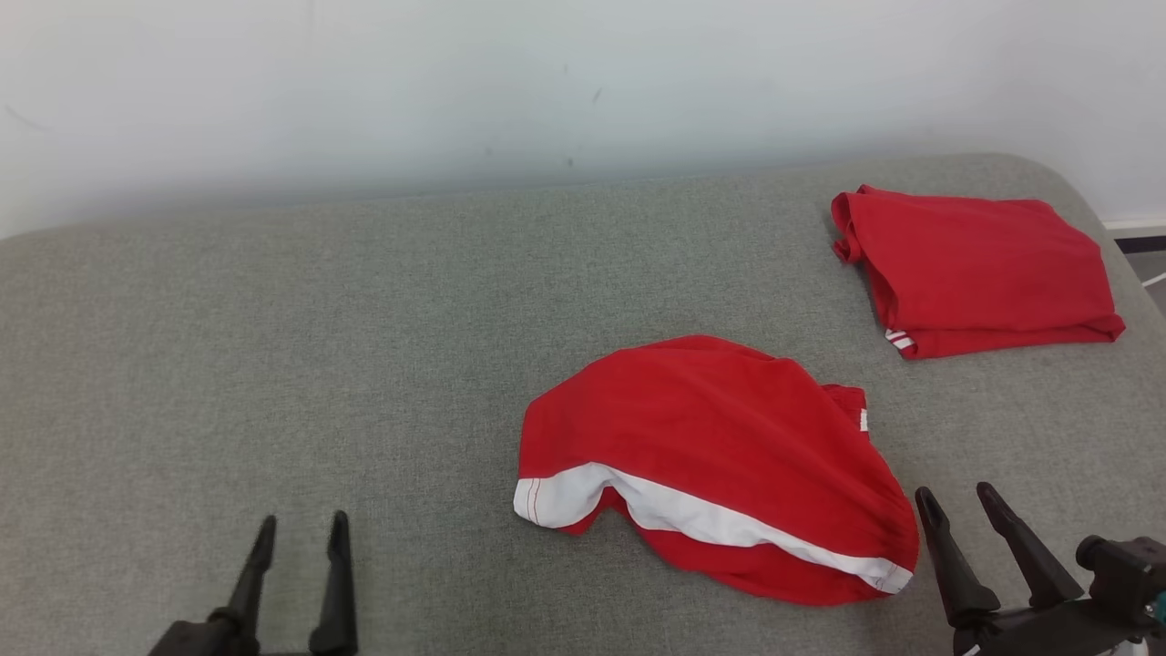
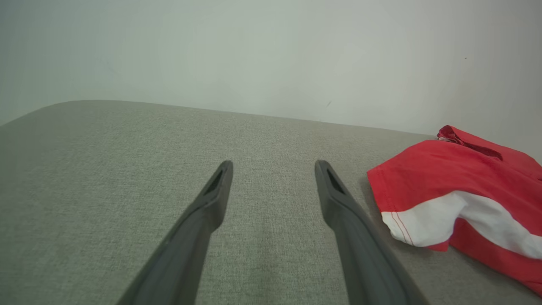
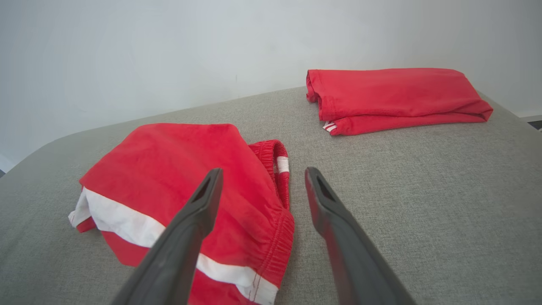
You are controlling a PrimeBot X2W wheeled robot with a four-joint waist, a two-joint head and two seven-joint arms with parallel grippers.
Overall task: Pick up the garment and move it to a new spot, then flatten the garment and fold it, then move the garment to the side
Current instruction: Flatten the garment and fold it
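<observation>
A crumpled red garment [image 1: 720, 446] with a white stripe lies on the grey padded surface [image 1: 273, 364], right of centre. In the right wrist view the garment [image 3: 182, 178] spreads under and left of my fingers, its elastic waistband toward me. My right gripper [image 1: 956, 499] stands open just right of the garment's near corner, holding nothing; its jaws are also apart in the right wrist view [image 3: 262, 173]. My left gripper [image 1: 302, 527] is open at the lower left, well clear of the cloth. In the left wrist view the gripper [image 2: 273, 166] is open, with the garment [image 2: 461, 186] off to its right.
A second red garment [image 1: 975, 269], folded, lies at the far right corner near the surface's rounded edge; it also shows in the right wrist view [image 3: 394, 97]. A pale wall [image 1: 547, 82] runs behind the surface. Bare grey padding stretches across the left half.
</observation>
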